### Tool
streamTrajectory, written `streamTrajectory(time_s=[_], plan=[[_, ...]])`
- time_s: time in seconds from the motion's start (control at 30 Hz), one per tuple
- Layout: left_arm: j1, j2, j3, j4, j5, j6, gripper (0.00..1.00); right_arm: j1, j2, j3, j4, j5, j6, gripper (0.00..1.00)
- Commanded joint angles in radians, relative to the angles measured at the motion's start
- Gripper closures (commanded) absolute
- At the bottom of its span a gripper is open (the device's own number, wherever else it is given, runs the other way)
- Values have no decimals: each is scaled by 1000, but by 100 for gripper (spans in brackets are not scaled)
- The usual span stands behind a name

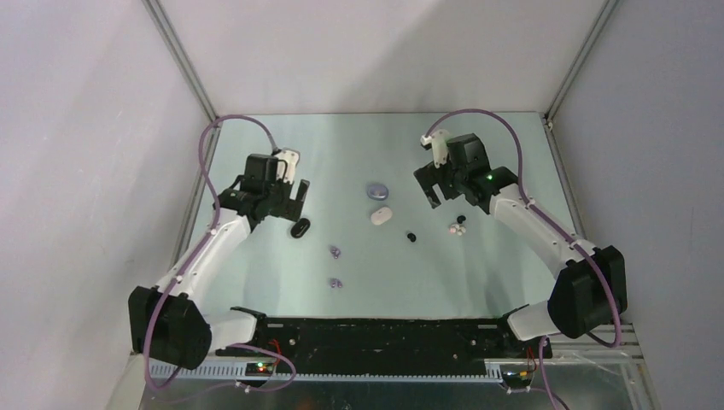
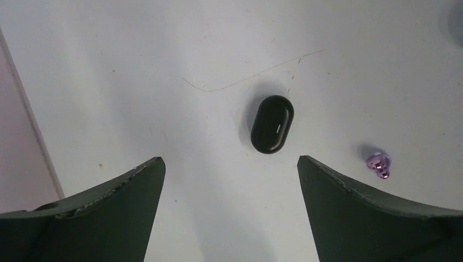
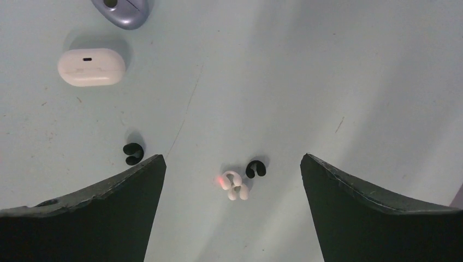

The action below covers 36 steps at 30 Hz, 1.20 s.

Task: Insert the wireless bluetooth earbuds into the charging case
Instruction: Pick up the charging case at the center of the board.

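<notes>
Three oval charging cases lie shut mid-table: black (image 1: pixel 300 228), white (image 1: pixel 381 215) and lavender (image 1: pixel 376 190). Tiny earbuds are scattered: two lavender (image 1: pixel 335 251) (image 1: pixel 335 282), a white-pink pair (image 1: pixel 458 228), and two black (image 1: pixel 411 236) (image 1: pixel 461 219). My left gripper (image 1: pixel 294 205) hovers open just behind the black case (image 2: pixel 272 124), with a lavender earbud (image 2: pixel 378 165) off to its right. My right gripper (image 1: pixel 434 192) hangs open above the white-pink pair (image 3: pixel 233 184) and a black earbud (image 3: pixel 255 168); the other black earbud (image 3: pixel 132 153) lies by its left finger. Neither gripper holds anything.
Grey walls and a metal frame enclose the table (image 1: pixel 256 282) on the left, back and right. The white case (image 3: pixel 91 66) and lavender case (image 3: pixel 123 10) lie beyond the right gripper's left finger. A black base rail (image 1: pixel 376 333) spans the near edge.
</notes>
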Motion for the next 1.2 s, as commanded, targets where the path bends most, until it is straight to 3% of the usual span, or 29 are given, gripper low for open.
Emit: streamTrajectory(time_s=[0.0,0.1,0.17,0.27,0.4,0.6,0.87,1.17], plan=[[59,-44,36,-41,77,-29,2,5,-6,37,-4,-65,-8,0],[171,27,100,-154,269,-80,4,-9,-8,70,-105,-249,-90,5],[222,88,142,-214,316,-111,4,-27,-1,97,-175,-345,-128,7],[248,97,131,-189,256,-130,1,-51,8,112,-208,-395,-90,1],[249,175,122,-201,239,-163,0,-70,9,113,-199,-400,-67,1],[249,237,52,-108,221,-181,7,-81,-6,112,-174,-374,-65,2],[139,298,-2,-25,213,-65,21,-87,-37,75,-158,-363,-66,3],[38,357,-6,37,131,-35,28,-87,-22,74,-138,-350,-70,3]])
